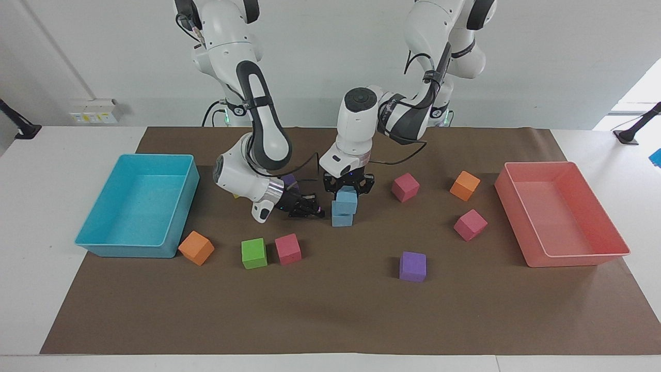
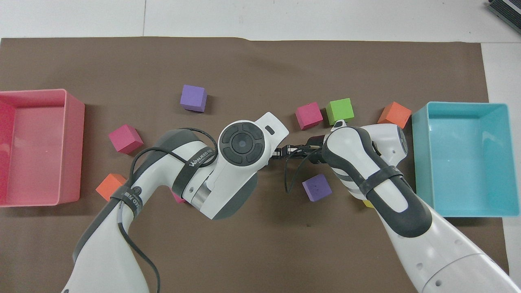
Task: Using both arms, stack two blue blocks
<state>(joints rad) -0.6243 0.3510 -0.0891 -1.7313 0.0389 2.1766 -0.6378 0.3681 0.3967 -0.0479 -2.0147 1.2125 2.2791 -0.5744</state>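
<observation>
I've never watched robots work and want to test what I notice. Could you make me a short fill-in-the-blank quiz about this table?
1. The left hand is shut on a ____ block, held over a second block of the same colour.
2. The right hand, shut and holding nothing, sits low beside the lower block, toward the ____ tray's end.
3. The green block stands between a pink block and an ____ block.

Missing words: blue; turquoise; orange

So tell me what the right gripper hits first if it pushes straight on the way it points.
The right gripper, shut and low over the mat, points sideways at the lower blue block of the stack; it would probably meet that first, though depth is uncertain.
</observation>
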